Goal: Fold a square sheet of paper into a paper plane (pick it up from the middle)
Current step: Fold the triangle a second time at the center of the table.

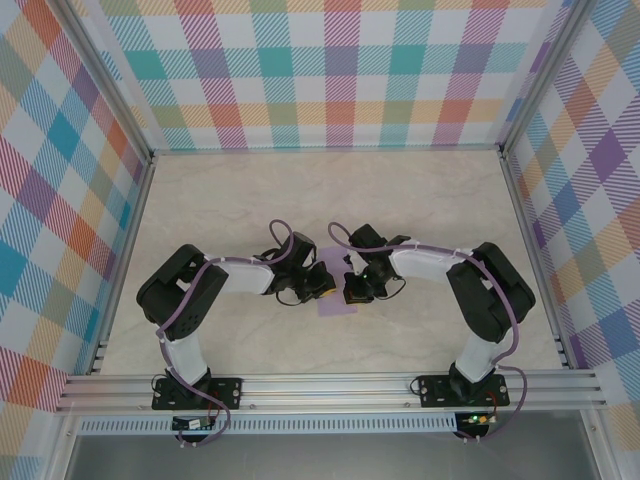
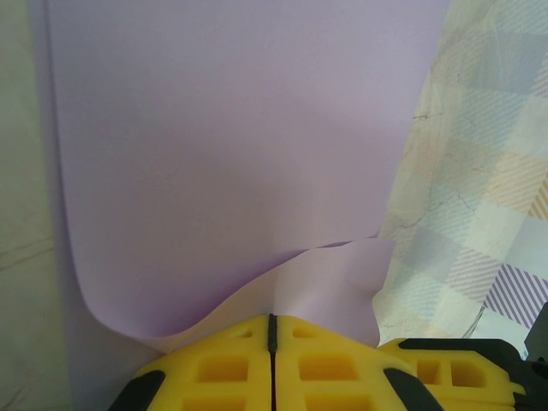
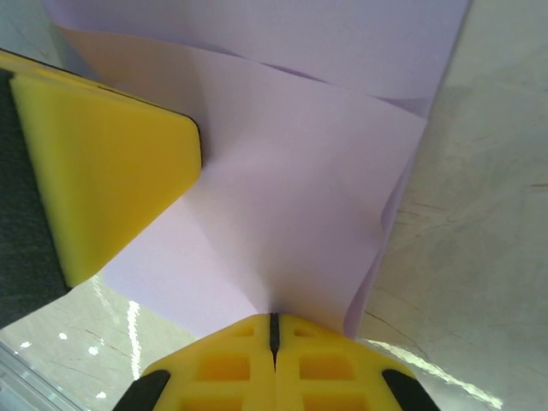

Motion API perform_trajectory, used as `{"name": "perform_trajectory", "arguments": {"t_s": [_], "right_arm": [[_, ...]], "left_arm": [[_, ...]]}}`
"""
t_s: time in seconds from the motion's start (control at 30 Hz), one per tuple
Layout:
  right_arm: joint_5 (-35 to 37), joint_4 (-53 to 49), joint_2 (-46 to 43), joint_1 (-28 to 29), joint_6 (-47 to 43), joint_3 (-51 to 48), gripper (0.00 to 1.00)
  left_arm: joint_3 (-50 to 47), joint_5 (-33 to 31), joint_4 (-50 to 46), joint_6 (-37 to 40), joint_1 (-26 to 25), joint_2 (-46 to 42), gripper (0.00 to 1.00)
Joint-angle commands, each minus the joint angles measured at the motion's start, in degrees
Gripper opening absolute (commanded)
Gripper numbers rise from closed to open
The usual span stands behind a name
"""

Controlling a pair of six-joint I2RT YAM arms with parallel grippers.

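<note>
At centre frame from above, the square sheet of paper (image 1: 336, 308) lies over the worktop (image 1: 420, 200) between our arms. Our left tool (image 2: 272, 324) and right tool (image 3: 274, 321), each pressed together, pinch opposite edges, and the sheet bows between them, equally near both.

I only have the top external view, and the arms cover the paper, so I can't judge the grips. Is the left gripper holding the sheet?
Observer: Yes; the left wrist view shows the left gripper shut on a curled-up edge of the square sheet of paper.
Operator: And the right one?
Observer: The right gripper is shut on the paper too, pinching a raised flap.
Operator: Is the sheet flat?
Observer: No; the right wrist view shows it overlapping itself in layers above the table.
</note>
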Motion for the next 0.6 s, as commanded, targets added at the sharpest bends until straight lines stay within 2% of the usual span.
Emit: {"name": "perform_trajectory", "arguments": {"t_s": [0.0,0.33,0.57], "right_arm": [[1.2,-1.7,1.2,0.4,-1.4,-0.4,0.02],[-0.2,-2.1,1.1,0.4,-1.7,-0.7,0.03],[-1.4,-1.7,-3.4,0.3,-0.8,-0.1,0.05]], "left_arm": [[-1.1,-5.1,-4.9,-0.1,-0.3,0.5,0.06],[-1.4,-5.4,-5.0,-0.1,-0.3,0.4,0.06],[-1.7,-5.2,-4.9,-0.1,-0.3,0.1,0.06]]}}
